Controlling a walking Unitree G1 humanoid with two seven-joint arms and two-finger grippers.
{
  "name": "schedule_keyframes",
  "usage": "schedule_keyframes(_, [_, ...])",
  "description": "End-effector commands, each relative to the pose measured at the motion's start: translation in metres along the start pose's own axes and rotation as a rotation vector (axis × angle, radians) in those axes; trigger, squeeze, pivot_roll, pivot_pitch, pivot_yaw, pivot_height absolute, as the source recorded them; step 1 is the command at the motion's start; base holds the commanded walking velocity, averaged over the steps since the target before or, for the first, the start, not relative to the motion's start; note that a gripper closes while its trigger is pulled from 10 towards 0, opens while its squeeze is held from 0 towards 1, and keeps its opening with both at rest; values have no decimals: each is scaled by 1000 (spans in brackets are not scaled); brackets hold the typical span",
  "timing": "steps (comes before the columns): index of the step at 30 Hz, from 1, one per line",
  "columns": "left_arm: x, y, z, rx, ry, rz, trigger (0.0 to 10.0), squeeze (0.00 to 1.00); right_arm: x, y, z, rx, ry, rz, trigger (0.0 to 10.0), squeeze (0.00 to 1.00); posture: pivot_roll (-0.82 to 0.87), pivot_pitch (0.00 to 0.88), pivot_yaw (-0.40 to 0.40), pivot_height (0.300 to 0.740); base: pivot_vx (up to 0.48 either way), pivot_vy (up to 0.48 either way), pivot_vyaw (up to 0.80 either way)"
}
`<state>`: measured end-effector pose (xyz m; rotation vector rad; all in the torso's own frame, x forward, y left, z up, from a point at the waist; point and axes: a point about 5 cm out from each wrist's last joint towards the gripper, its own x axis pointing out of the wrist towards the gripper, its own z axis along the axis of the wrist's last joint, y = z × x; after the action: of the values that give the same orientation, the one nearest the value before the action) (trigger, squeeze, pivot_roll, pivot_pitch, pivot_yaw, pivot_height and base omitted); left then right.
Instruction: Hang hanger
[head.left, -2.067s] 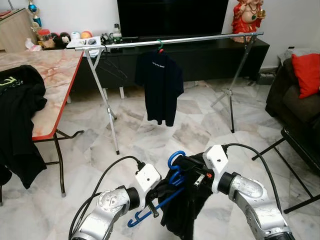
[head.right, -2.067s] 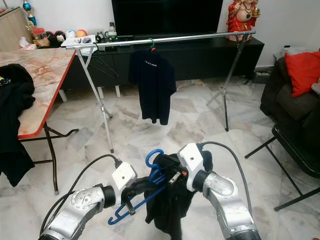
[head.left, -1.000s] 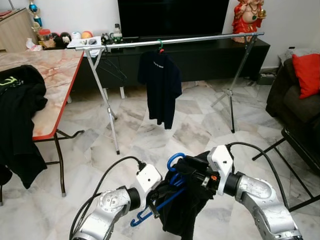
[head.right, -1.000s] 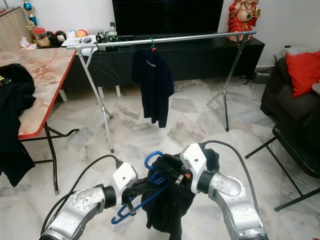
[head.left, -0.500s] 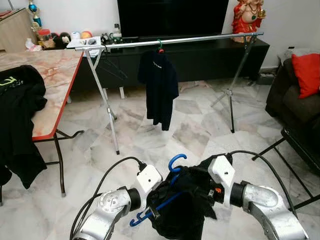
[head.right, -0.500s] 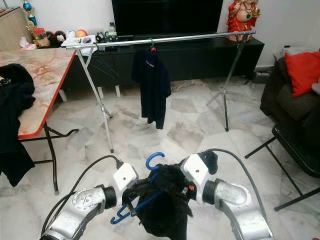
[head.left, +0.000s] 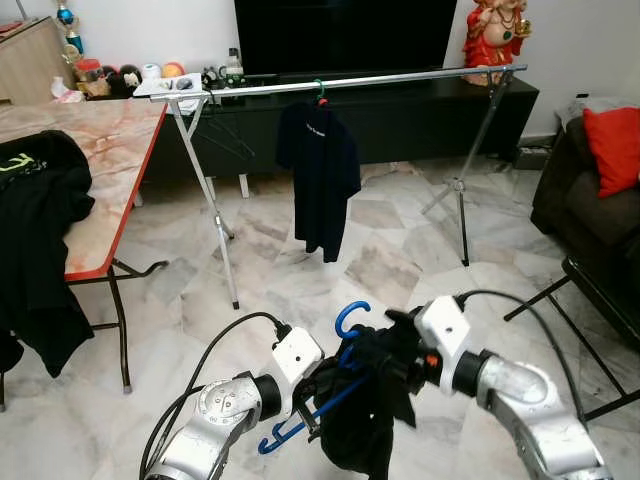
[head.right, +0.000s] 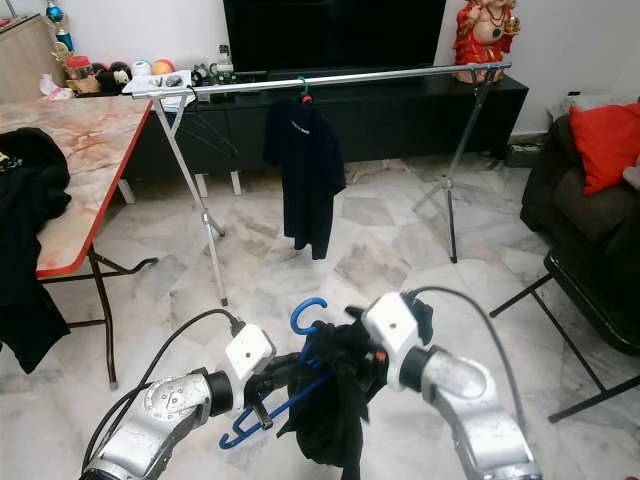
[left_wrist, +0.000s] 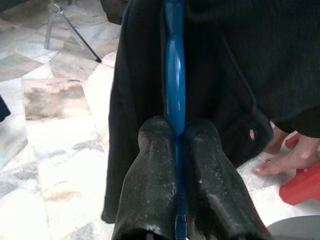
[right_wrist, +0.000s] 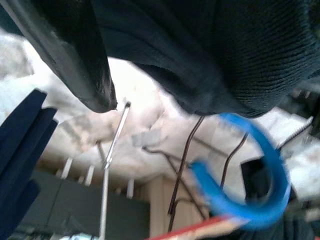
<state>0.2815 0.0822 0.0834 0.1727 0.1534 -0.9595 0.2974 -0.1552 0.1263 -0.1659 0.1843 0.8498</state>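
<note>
1. The clothes rack (head.left: 350, 82) spans the far side of the room, its silver rail level so hangers can hook over it; a dark shirt (head.left: 320, 180) already hangs near its middle, which leaves the rail to the right of it free.
2. The black garment (head.left: 365, 400) droops near the robot, between both arms, draped over the hanger so the two can go up together.
3. The blue hanger (head.left: 335, 375) lies tilted, its hook (head.left: 350, 316) pointing up and toward the far rack, probably to keep it ready for the rail.
4. The left gripper (left_wrist: 175, 132) pinches the hanger's blue bar, its fingers (left_wrist: 150, 165) closed tight on either side, which steadies the frame from the left.
5. The right gripper (head.left: 400, 365) is buried in the garment's cloth near the hook; how far its fingers are spread cannot be told.
</note>
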Motion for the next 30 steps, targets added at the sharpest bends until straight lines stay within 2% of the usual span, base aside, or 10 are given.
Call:
schedule_keyframes(1, [2, 3, 11, 30, -46, -1, 10000, 0, 2, 2, 9, -5, -50, 16, 10000, 1000, 42, 46, 1, 740, 0, 0, 0])
schedule_keyframes(5, [2, 3, 11, 30, -45, -1, 10000, 0, 3, 7, 13, 10, -84, 58, 10000, 1000, 43, 44, 0, 740, 0, 0, 0])
schedule_keyframes(9, [2, 3, 10, 30, -43, -2, 10000, 0, 2, 13, 11, 2, -65, 116, 10000, 1000, 41, 42, 0, 740, 0, 0, 0])
schedule_keyframes(14, [2, 3, 11, 31, -43, -3, 10000, 0, -3, 16, 10, 41, -68, 192, 10000, 1000, 42, 41, -2, 740, 0, 0, 0])
schedule_keyframes(19, [2, 2, 10, 31, -41, -3, 10000, 0, -8, 4, 7, 204, -145, 176, 10000, 1000, 38, 41, -5, 740, 0, 0, 0])
schedule_keyframes(20, [2, 2, 10, 31, -41, -3, 10000, 0, -8, 4, 7, 204, -145, 176, 10000, 1000, 38, 41, -5, 740, 0, 0, 0])
schedule_keyframes(21, [2, 2, 10, 31, -41, -3, 10000, 0, -10, 0, 7, 287, -196, 171, 10000, 1000, 38, 41, -5, 740, 0, 0, 0])
schedule_keyframes(25, [1, 2, 10, 30, -41, -5, 10000, 0, -14, -5, 1, 487, -301, 195, 10000, 1000, 38, 41, -5, 740, 0, 0, 0])
schedule_keyframes(29, [1, 2, 10, 31, -40, -5, 10000, 0, -17, -5, -5, 607, -367, 212, 10000, 1000, 43, 43, -5, 740, 0, 0, 0])
schedule_keyframes(30, [1, 2, 10, 31, -40, -5, 10000, 0, -17, -5, -5, 607, -367, 212, 10000, 1000, 43, 43, -5, 740, 0, 0, 0])
